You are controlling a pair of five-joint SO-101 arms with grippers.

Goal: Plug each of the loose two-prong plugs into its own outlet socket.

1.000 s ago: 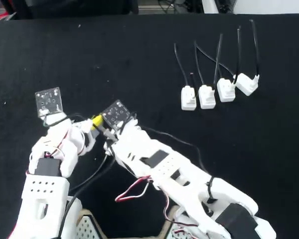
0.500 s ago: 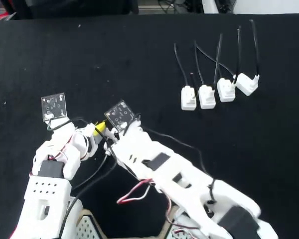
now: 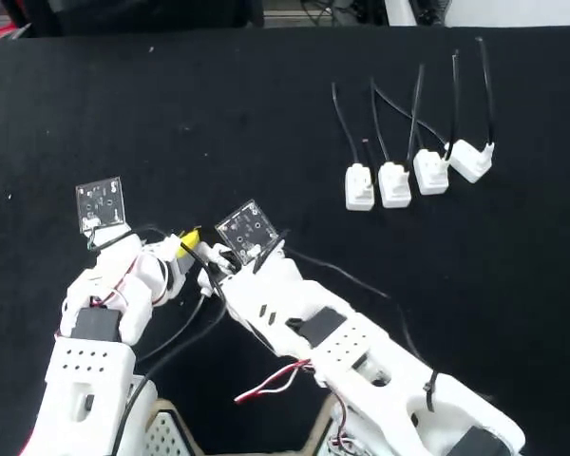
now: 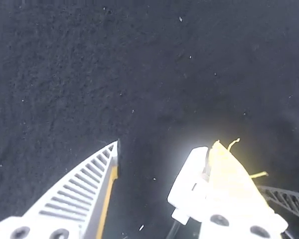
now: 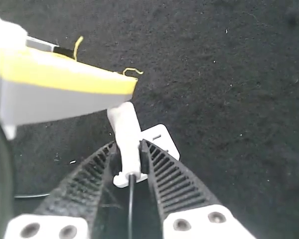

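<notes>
In the right wrist view my right gripper (image 5: 127, 145), with black ribbed fingers, is shut on a small white plug (image 5: 123, 124) whose black cable runs back between them. The yellow-taped finger (image 5: 65, 74) of my left gripper crosses just above the plug's tip. In the left wrist view my left gripper (image 4: 164, 149) is open, and the white plug (image 4: 189, 181) sits against its yellow-taped finger (image 4: 229, 174). From above, both grippers meet low on the left, left gripper (image 3: 185, 242) beside right gripper (image 3: 214, 256). Several white plug blocks (image 3: 395, 183) on black cables lie in a row at upper right.
The table is covered in black cloth (image 3: 266, 114). A square marker card rides on each arm, one (image 3: 100, 204) on the left arm and one (image 3: 250, 228) on the right. A black cable (image 3: 361, 280) trails right from the held plug.
The right arm has shifted to the right, its marker card moving with it. The left arm has lowered slightly.
</notes>
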